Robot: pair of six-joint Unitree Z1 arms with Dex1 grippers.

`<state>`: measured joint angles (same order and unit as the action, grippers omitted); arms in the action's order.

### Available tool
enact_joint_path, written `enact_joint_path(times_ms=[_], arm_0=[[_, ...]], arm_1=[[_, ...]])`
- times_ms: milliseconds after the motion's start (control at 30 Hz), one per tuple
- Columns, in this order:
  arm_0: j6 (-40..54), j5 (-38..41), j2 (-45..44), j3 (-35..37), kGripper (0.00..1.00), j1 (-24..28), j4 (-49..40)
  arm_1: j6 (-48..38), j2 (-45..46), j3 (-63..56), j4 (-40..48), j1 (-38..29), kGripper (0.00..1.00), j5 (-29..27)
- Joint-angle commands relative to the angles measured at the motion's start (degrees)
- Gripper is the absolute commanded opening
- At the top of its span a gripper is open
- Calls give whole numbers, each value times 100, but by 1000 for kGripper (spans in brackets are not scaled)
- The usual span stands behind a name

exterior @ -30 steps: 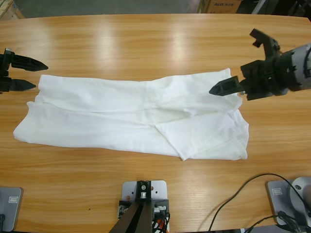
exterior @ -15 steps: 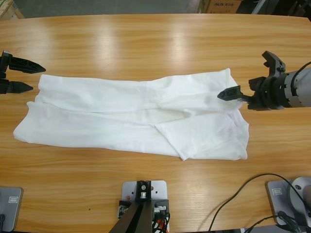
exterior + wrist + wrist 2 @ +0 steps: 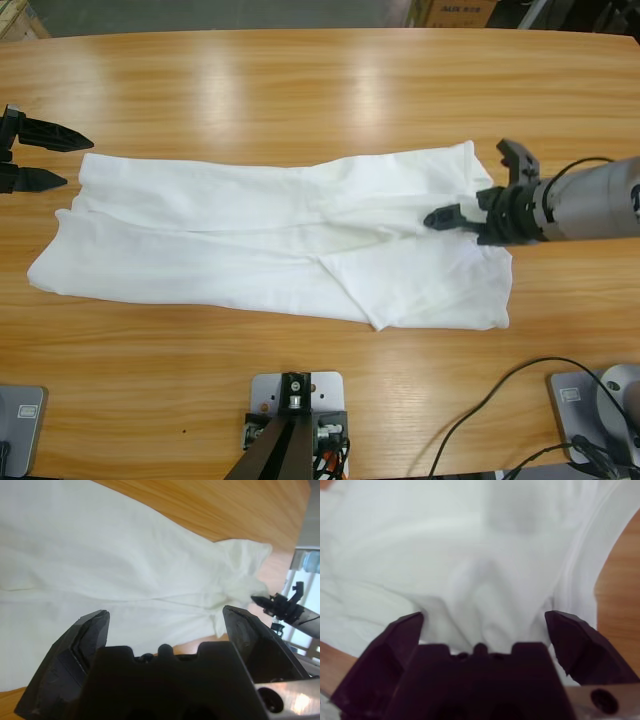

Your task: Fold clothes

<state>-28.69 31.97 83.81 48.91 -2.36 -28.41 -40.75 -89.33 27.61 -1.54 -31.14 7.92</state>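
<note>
The clothes are one white T-shirt [image 3: 260, 235], folded into a long band across the middle of the table, also filling the left wrist view [image 3: 110, 565] and the right wrist view [image 3: 470, 555]. My left gripper [image 3: 72, 160] stands open at the shirt's left end, just off the fabric, its jaws [image 3: 165, 625] spread wide with nothing between them. My right gripper [image 3: 472, 185] is low over the shirt's right end, open, with one jaw tip on the cloth. In its wrist view [image 3: 480, 625] a raised fold of fabric lies between the jaws. The right gripper [image 3: 280, 605] also shows small in the left wrist view.
The wooden table [image 3: 320, 90] runs wide behind and in front of the shirt. Black cables [image 3: 490, 410] lie near the front right. Boxes [image 3: 450, 12] stand beyond the far edge.
My right gripper has come down, from higher above the shirt's right end to low over it. The left gripper and the shirt have stayed put.
</note>
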Motion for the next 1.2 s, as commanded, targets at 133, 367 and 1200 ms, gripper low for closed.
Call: enact_joint_path(times_ms=[133, 367, 1200], arm_0=[[65, -77, 223, 24, 872, 16, -103], [74, -77, 258, 31, 872, 16, -98], [148, -59, 260, -92, 872, 16, -103]], arm_1=[[146, 329, -169, -52, -340, 327, -12], [487, 443, 185, -745, -340, 0, -65], [1023, 77, 1802, -2738, -340, 0, 34]])
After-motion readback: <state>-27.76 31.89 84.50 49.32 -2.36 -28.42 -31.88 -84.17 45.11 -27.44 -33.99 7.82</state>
